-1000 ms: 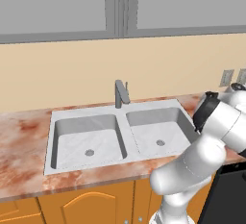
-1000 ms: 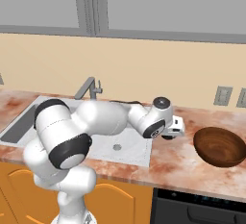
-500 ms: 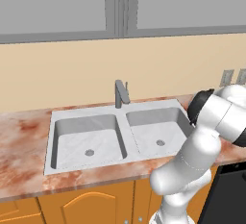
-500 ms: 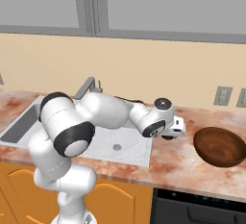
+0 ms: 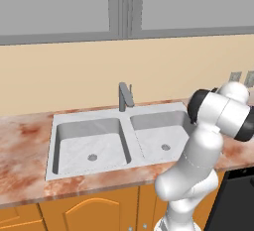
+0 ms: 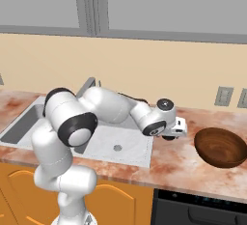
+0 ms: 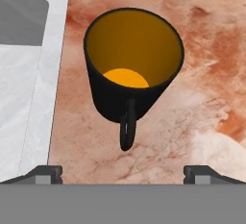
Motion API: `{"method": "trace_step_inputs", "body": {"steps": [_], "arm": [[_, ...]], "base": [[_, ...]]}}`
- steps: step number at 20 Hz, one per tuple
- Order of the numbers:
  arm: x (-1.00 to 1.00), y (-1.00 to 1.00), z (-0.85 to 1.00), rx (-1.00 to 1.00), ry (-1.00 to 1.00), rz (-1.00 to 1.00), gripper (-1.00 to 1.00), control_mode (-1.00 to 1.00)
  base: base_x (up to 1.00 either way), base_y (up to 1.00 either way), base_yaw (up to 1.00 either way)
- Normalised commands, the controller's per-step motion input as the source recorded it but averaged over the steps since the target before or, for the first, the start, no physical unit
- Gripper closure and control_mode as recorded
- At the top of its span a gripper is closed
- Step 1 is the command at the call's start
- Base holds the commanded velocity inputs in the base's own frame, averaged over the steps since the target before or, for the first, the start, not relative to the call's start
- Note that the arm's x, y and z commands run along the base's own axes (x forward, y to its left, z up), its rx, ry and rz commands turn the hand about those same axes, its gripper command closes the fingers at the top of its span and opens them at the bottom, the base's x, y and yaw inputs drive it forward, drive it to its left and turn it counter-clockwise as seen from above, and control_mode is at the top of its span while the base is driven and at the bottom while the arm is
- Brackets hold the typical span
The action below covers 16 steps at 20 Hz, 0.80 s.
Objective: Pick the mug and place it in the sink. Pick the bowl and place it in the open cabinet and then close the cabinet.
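We note a counter [image 6: 183,163] of mottled reddish-brown stone running along the cream wall, over orange cupboards [image 5: 89,210]. Set into it is the sink [image 5: 99,145], two white basins side by side, each with a round drain, the faucet [image 5: 124,96] at the back between them. On the counter right of the sink stands the mug [image 7: 132,74], upright, black with an orange inside, just beside the sink's rim, handle toward the hand camera. Farther right sits the bowl [image 6: 221,147], upright, well apart from the sink.
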Motion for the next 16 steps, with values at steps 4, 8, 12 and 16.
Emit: {"method": "trace_step_inputs", "body": {"steps": [4,8,12,16], "arm": [[0.12,-0.03,-0.06,0.0,0.0,0.0,-1.0,-1.0],[0.11,0.0,-0.08,0.0,0.0,0.0,-1.0,-1.0],[0.12,-0.03,-0.08,0.0,0.0,0.0,-1.0,-1.0],[0.1,-0.02,-0.12,0.0,0.0,0.0,-1.0,-1.0]], "base": [[0.0,0.0,0.0],[0.0,0.0,0.0],[0.0,0.0,0.0],[0.0,0.0,0.0]]}}
